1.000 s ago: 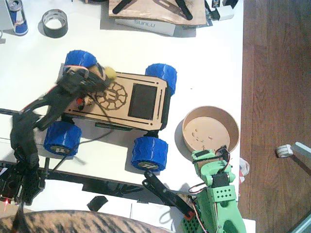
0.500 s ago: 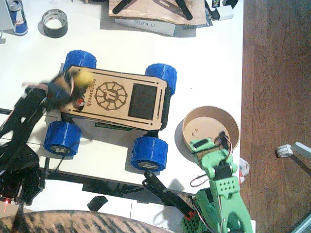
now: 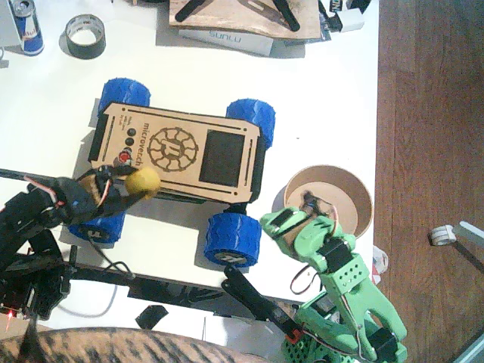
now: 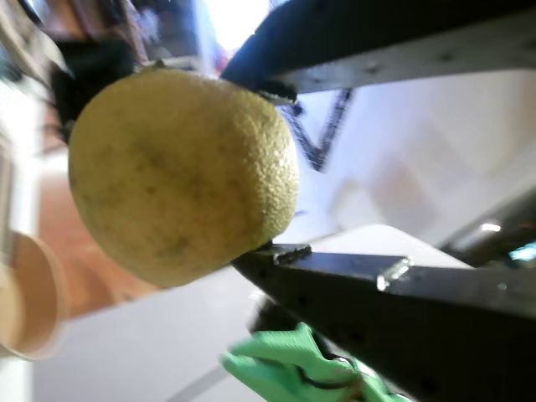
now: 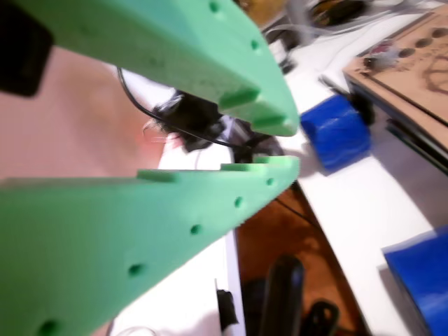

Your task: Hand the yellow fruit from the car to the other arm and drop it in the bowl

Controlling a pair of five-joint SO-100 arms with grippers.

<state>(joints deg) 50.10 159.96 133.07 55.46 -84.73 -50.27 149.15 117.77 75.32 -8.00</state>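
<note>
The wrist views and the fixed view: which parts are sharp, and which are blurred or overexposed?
In a wrist view, the dull-yellow round fruit is sharp, the background blurred, the top window glare white. In another wrist view, the green gripper is soft and very close. The fixed view is soft, the white table bright.

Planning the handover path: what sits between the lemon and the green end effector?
In the fixed view, the car's near blue wheel sits between the lemon and the green end effector.
</note>
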